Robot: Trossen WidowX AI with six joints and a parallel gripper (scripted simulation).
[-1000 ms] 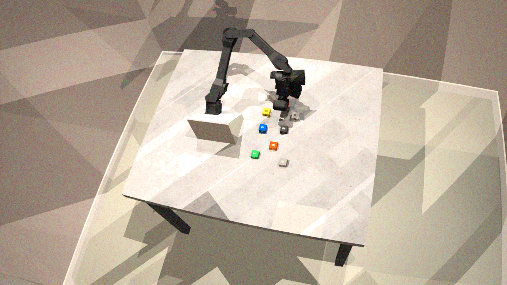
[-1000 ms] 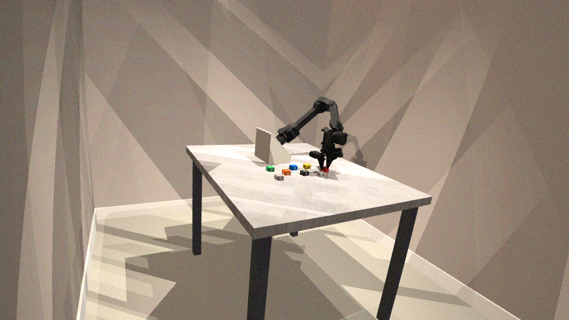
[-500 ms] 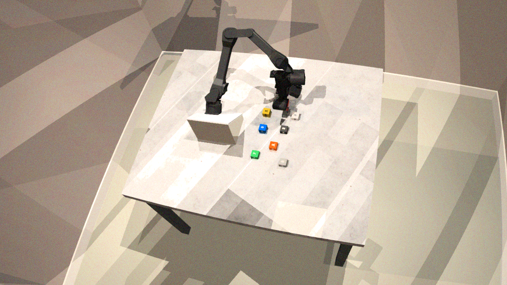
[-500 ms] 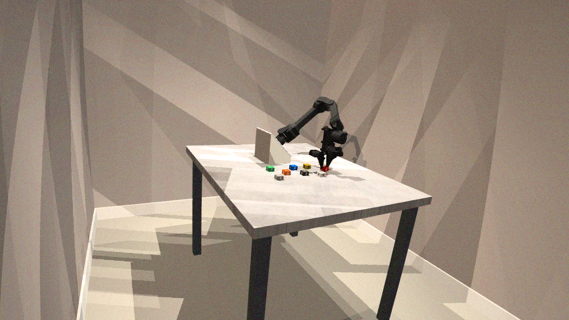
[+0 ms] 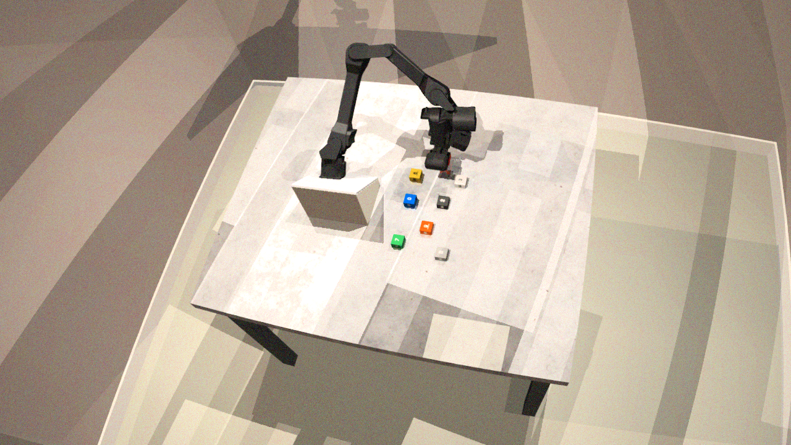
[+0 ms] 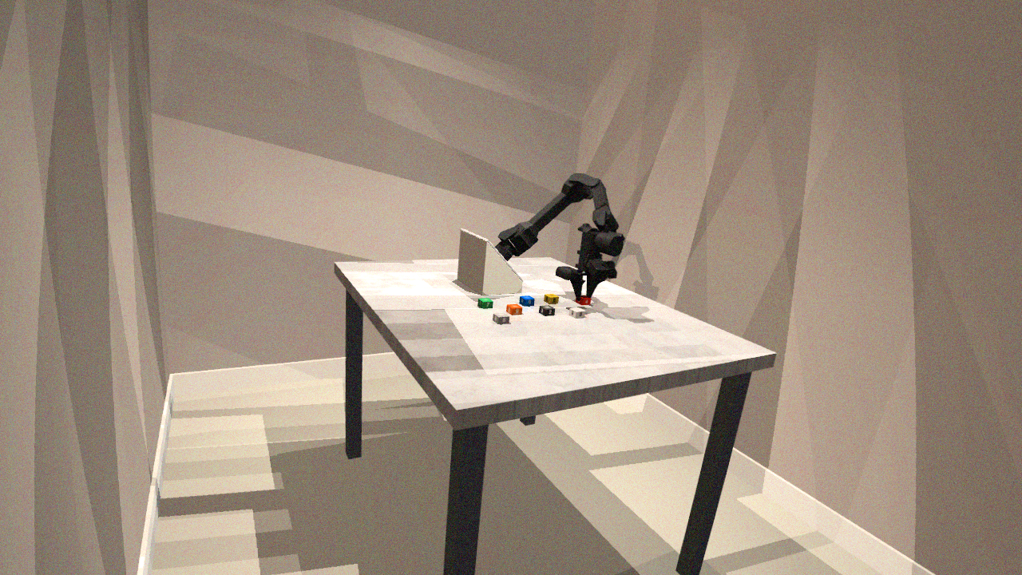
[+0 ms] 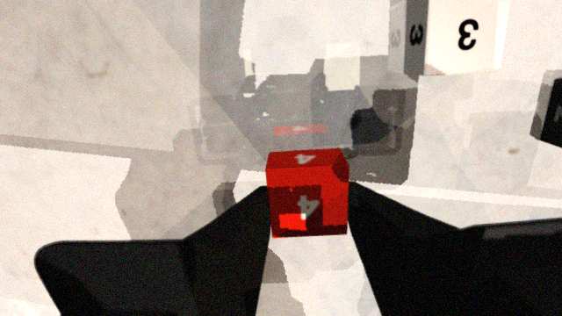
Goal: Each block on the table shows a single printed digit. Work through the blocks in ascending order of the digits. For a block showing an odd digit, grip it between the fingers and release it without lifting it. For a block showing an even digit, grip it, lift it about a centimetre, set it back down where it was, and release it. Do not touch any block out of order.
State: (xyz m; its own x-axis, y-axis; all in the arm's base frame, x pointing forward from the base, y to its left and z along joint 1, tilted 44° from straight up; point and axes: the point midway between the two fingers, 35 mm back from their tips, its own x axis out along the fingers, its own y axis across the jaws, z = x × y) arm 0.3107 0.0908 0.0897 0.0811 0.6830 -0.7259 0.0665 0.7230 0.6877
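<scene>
My gripper (image 6: pixel 583 295) (image 7: pixel 306 193) is shut on the red block (image 6: pixel 585 301) (image 7: pixel 334 202) showing 4. The block is slightly above the table, with a gap between it and its reflection in the wrist view. In the top view the gripper mostly hides it. The white block (image 5: pixel 460 181) (image 6: pixel 576 313) (image 7: pixel 448 48) shows 3. The dark block (image 5: pixel 442 202) (image 6: pixel 546 311) appears to show 2. The blue block (image 5: pixel 410 200) (image 6: pixel 526 301) appears to show 0, and the green block (image 5: pixel 397 241) (image 6: pixel 485 303) 7. Digits on the yellow (image 5: pixel 416 175), orange (image 5: pixel 426 227) and grey (image 5: pixel 441 254) blocks are unclear.
A pale wedge-shaped panel (image 5: pixel 332 204) (image 6: pixel 485 267) stands beside the arm's base, left of the blocks. The white block is the nearest neighbour of the gripper in the top view, with the yellow block on its other side. All but the red block stand on the pale table (image 5: pixel 497 265) (image 6: pixel 572 350).
</scene>
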